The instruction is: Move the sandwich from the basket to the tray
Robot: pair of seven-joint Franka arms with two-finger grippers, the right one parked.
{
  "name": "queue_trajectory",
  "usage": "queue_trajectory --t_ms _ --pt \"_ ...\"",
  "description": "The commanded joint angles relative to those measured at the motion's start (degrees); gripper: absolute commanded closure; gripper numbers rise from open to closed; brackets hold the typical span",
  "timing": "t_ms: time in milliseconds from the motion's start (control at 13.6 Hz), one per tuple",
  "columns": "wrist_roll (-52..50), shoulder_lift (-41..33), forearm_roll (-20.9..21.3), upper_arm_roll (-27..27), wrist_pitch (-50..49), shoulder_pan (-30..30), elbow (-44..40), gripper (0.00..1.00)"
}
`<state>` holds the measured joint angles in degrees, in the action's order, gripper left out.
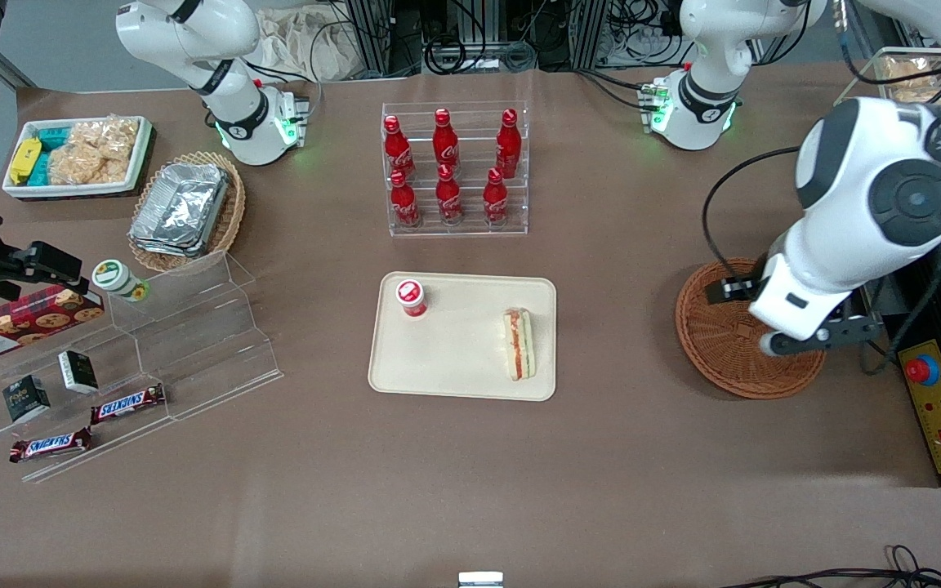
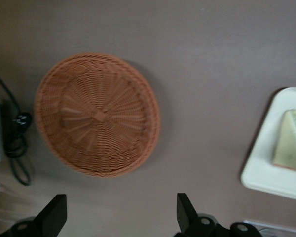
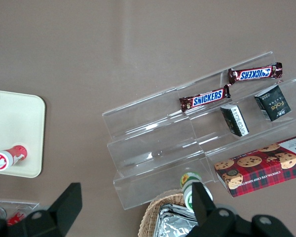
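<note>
The sandwich (image 1: pixel 519 343) lies on its side on the beige tray (image 1: pixel 454 359), near the tray's edge toward the working arm. It also shows in the left wrist view (image 2: pixel 292 143), on the tray's corner (image 2: pixel 266 173). The reddish-brown wicker basket (image 1: pixel 724 351) stands empty toward the working arm's end of the table, apart from the tray. My gripper (image 1: pixel 818 335) hangs above the basket's edge, open and empty. In the left wrist view the gripper (image 2: pixel 121 200) has its jaws wide apart over bare table beside the basket (image 2: pixel 98 113).
A small red-capped bottle (image 1: pixel 412 297) lies on the tray. A clear rack of red cola bottles (image 1: pixel 454 171) stands farther from the camera than the tray. A yellow emergency-stop box (image 1: pixel 940 404) and black cables (image 2: pixel 17 143) lie beside the basket.
</note>
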<state>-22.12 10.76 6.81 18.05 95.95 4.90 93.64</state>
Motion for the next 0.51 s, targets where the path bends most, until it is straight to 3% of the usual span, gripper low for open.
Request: queue_trajectory --t_ms 0,147,441 --pt "6.6 -5.0 -1.8 -3.4 0.1 0.0 4.9 0.00" --pt "11.7 -5.7 -2.8 -6.7 0.0 0.1 4.8 0.00" --pt "18.8 -2.4 -3.7 -7.0 -0.4 4.0 -1.5 0.00"
